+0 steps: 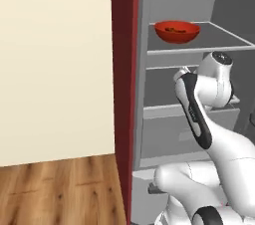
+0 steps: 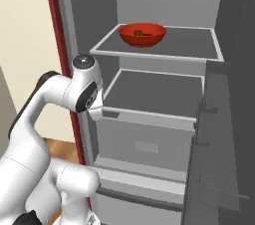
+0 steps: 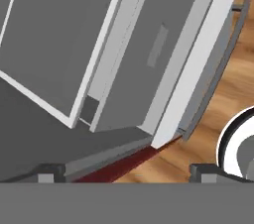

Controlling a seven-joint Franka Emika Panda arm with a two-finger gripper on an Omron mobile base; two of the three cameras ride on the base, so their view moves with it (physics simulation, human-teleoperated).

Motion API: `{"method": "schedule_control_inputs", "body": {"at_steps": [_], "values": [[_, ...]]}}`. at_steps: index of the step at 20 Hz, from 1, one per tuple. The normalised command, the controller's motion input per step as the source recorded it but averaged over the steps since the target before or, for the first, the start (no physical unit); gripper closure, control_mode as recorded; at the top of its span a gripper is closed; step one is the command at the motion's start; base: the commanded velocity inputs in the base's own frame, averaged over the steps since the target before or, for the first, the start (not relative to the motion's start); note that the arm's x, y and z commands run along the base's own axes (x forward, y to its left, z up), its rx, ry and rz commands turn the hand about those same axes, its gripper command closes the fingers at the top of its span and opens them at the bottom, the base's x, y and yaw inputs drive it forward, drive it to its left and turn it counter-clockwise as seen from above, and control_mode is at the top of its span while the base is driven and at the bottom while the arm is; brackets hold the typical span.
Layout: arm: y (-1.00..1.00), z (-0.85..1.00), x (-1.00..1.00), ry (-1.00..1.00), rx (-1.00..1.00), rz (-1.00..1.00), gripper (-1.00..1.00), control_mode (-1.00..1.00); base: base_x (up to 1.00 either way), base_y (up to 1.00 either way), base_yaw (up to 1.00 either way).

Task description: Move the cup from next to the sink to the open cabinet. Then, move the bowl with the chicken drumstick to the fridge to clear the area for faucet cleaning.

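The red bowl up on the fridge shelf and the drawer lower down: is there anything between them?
Just one bare shelf between the red bowl and the drawer, seen from the right base view.

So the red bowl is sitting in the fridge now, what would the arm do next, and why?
Probably move away from the fridge. The red bowl rests on the upper shelf, apart from the arm, and the gripper stands open and holds nothing, pointing down at the drawer and floor.

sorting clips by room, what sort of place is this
Most likely a kitchen: an open fridge with shelves and a drawer, a red bowl of food on its top shelf, wood floor alongside.
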Motion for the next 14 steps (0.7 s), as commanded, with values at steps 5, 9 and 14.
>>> {"method": "schedule_control_inputs", "body": {"at_steps": [5, 9, 14], "values": [[0.00, 0.00, 0.00, 0.00, 0.00, 0.00, -1.00, 1.00, -0.13, 0.47, 0.90], [0.00, 0.00, 0.00, 0.00, 0.00, 0.00, -1.00, 1.00, -0.12, 0.44, 0.91], [0.00, 0.00, 0.00, 0.00, 0.00, 0.00, -1.00, 1.00, -0.09, 0.37, 0.93]]}}
